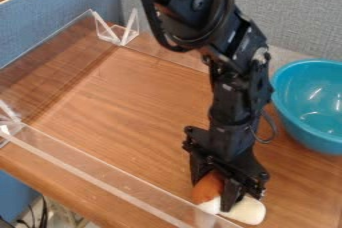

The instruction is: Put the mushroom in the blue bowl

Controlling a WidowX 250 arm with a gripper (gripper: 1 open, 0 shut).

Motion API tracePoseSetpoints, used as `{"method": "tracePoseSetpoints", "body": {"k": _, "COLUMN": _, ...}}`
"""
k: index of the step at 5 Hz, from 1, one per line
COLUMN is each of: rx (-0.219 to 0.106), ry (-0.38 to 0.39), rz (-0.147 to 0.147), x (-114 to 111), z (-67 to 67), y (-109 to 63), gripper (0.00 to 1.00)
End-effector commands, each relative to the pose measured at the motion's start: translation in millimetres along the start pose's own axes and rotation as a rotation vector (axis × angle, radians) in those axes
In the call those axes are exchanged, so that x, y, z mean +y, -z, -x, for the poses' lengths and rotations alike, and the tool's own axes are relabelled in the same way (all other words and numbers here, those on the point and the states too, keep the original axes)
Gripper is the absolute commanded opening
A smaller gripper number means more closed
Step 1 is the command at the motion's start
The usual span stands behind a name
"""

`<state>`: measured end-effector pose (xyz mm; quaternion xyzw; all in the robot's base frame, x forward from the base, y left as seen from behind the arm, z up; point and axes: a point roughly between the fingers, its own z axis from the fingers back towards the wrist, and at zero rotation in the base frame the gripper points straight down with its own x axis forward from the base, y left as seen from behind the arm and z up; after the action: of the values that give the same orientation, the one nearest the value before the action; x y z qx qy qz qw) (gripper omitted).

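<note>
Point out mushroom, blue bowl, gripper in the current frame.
mushroom (243, 209), camera view, on the cream stem lying at the table's near edge.
blue bowl (310, 94), camera view, on the inner wall.
gripper (225, 193), camera view, between its fingertips, down at the mushroom.

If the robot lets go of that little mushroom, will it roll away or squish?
The mushroom looks like a hard toy, so it probably won't squish between the gripper fingers. It lies on its side on the smooth wooden table, and its rounded cap and thick stem could let it roll a little. It looks small, so likely light and easy to lift.
</note>
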<state>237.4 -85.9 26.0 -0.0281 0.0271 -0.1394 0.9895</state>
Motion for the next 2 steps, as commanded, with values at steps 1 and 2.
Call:
{"method": "tracePoseSetpoints", "body": {"k": 1, "rx": -0.032, "ry": -0.013, "rz": -0.003, "x": 6.5, "z": -2.5, "y": 0.4, "gripper": 0.0}}
{"method": "tracePoseSetpoints", "body": {"k": 2, "rx": -0.035, "ry": -0.009, "rz": -0.003, "x": 8.5, "z": -2.1, "y": 2.5, "gripper": 0.0}}
